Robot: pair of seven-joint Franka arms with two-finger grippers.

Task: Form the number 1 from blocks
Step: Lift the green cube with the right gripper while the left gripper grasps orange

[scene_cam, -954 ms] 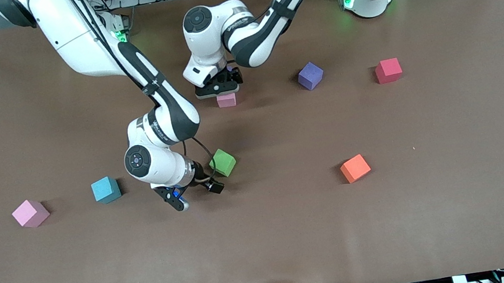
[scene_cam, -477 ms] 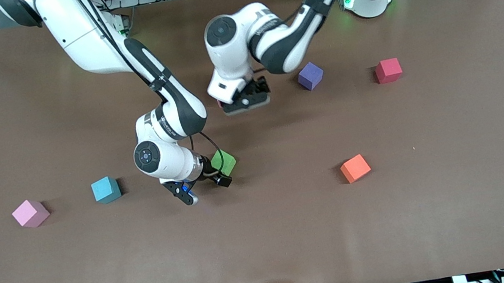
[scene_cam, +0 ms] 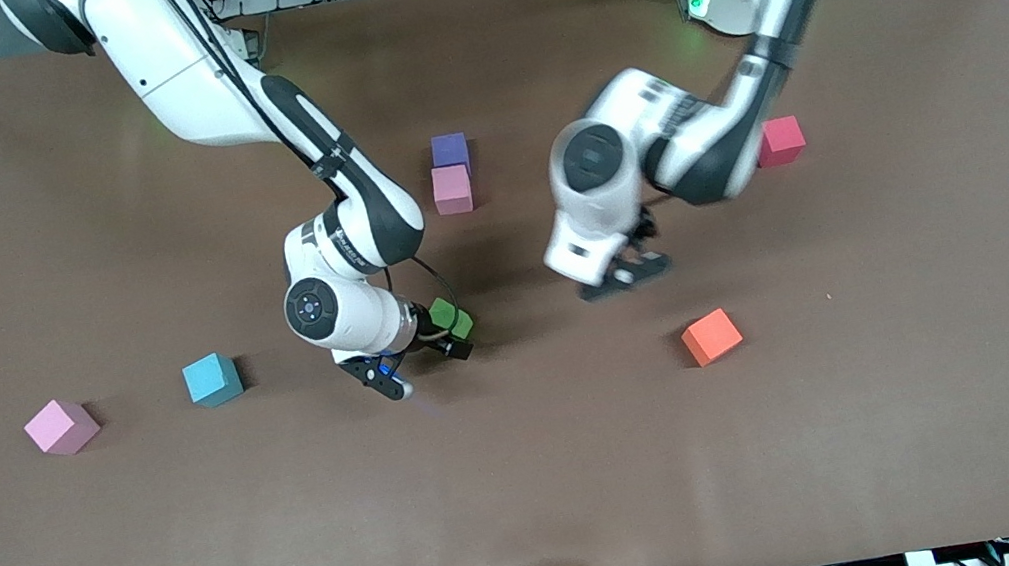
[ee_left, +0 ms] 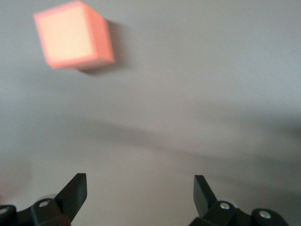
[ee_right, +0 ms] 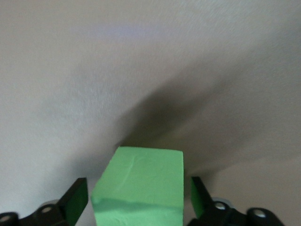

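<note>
A purple block (scene_cam: 449, 149) and a pale pink block (scene_cam: 451, 189) touch in a short column near the table's middle. The green block (scene_cam: 447, 314) lies nearer the front camera. My right gripper (scene_cam: 447, 336) is open and low around it, with a finger on each side and a small gap to each face. In the right wrist view the green block (ee_right: 141, 181) fills the space between the fingers. My left gripper (scene_cam: 623, 276) hangs open and empty over bare table near the orange block (scene_cam: 711, 336), which also shows in its wrist view (ee_left: 73, 35). The light blue block (scene_cam: 211, 379) sits toward the right arm's end.
A second pink cube (scene_cam: 61, 426) lies near the light blue block, farther toward the right arm's end. A crimson-red cube (scene_cam: 778, 140) sits toward the left arm's end, partly covered by the left arm.
The left gripper left the pink block beside the purple one and swung over toward the orange block, covering a purple cube seen earlier. The right gripper slid in around the green block.
</note>
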